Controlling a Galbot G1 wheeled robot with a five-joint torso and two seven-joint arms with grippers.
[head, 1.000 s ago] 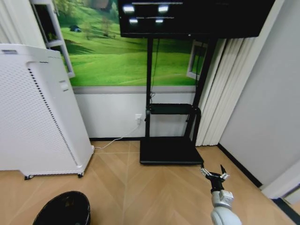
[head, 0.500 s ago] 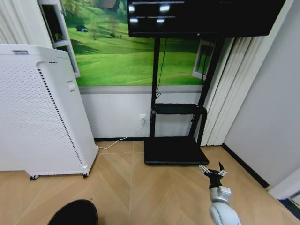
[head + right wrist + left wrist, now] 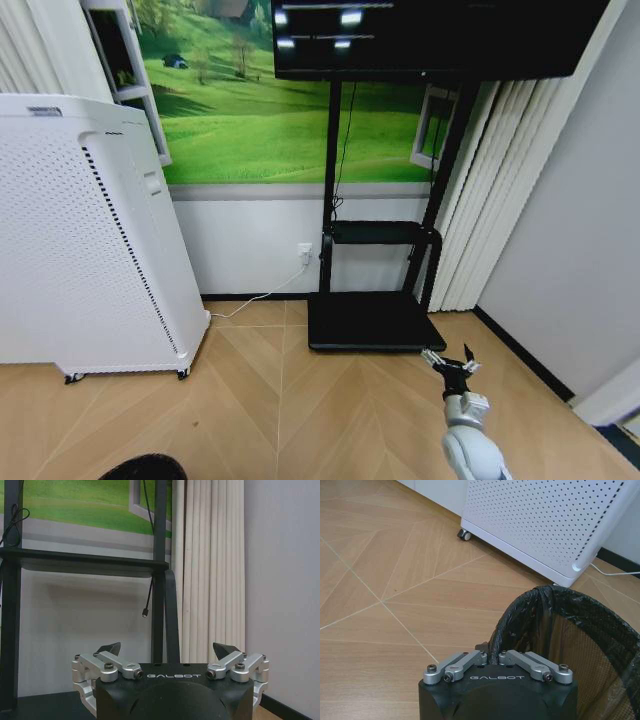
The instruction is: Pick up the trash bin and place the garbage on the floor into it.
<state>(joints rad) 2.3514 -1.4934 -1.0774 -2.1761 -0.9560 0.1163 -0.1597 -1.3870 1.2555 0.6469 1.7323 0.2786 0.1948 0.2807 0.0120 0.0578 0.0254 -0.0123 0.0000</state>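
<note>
At bin rim: left gripper (image 3: 492,656) pinched shut on trash bin (image 3: 570,645) liner edge, slip risk; right gripper (image 3: 449,362) spread, idle.

The head view looks forward and down at the TV stand (image 3: 372,320) — the right wrist view faces it closer, while the left wrist view looks down past the air purifier (image 3: 547,522).
</note>
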